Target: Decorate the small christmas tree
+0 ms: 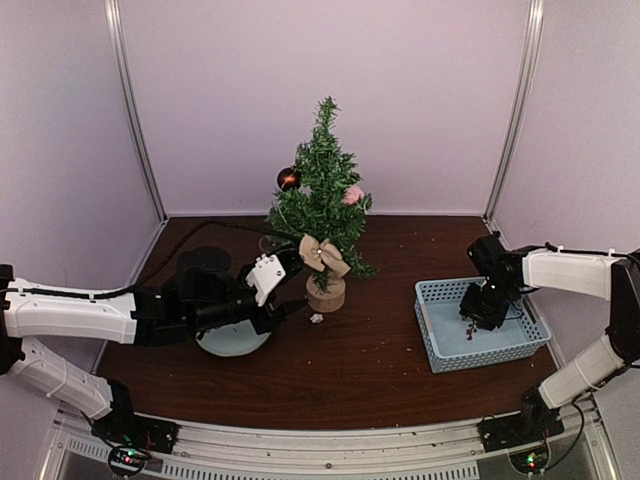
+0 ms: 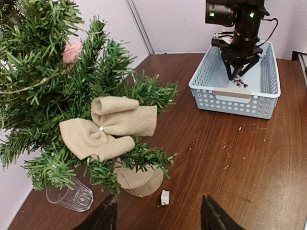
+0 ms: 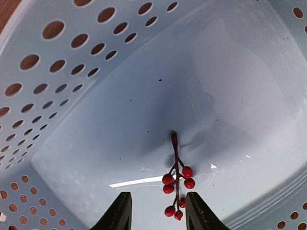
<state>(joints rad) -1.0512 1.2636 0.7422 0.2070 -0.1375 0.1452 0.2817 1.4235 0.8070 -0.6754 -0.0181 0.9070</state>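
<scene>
Standing beyond parted left jaws, christmas tree (image 2: 41, 91)

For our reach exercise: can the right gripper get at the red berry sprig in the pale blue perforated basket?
Probably yes: the right gripper hangs open over the red berry sprig, its jaws either side, nothing between.

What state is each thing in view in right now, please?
small christmas tree: upright, wearing a beige bow, pink ornament and dark bauble.
basket: upright, holding one berry sprig.
berry sprig: lying flat on the basket floor, ungripped.
drinking glass: upright, empty.
left gripper: open, empty, facing the tree.
right gripper: open, fingers straddling the sprig.
</scene>
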